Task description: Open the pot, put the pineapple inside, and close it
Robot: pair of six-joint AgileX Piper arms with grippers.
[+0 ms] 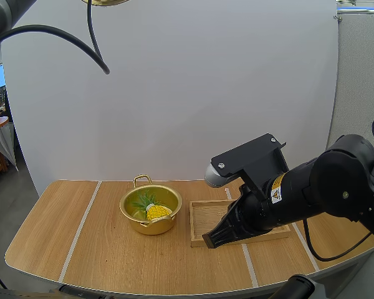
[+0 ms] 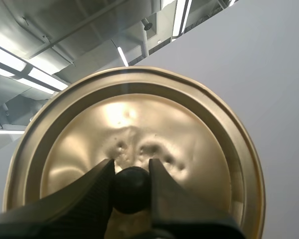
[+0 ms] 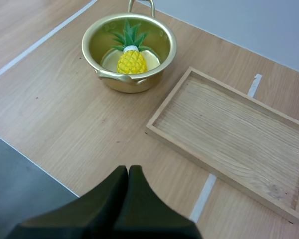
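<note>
A gold pot (image 1: 151, 212) stands open on the table, its rim (image 3: 89, 35) bare. Inside it lies a yellow pineapple (image 1: 156, 211) with green leaves (image 3: 131, 56). The gold lid (image 2: 134, 144) is held up in the air, and my left gripper (image 2: 132, 186) is shut on its black knob (image 2: 132, 189). A sliver of that lid (image 1: 106, 2) shows high above the table. My right gripper (image 1: 213, 239) hovers in front of the wooden tray, fingers (image 3: 127, 194) pressed together on nothing.
A shallow wooden tray (image 1: 202, 218) lies right of the pot, with nothing in it (image 3: 234, 134). White tape lines (image 1: 80, 229) cross the tabletop. The table's front edge runs close under my right gripper.
</note>
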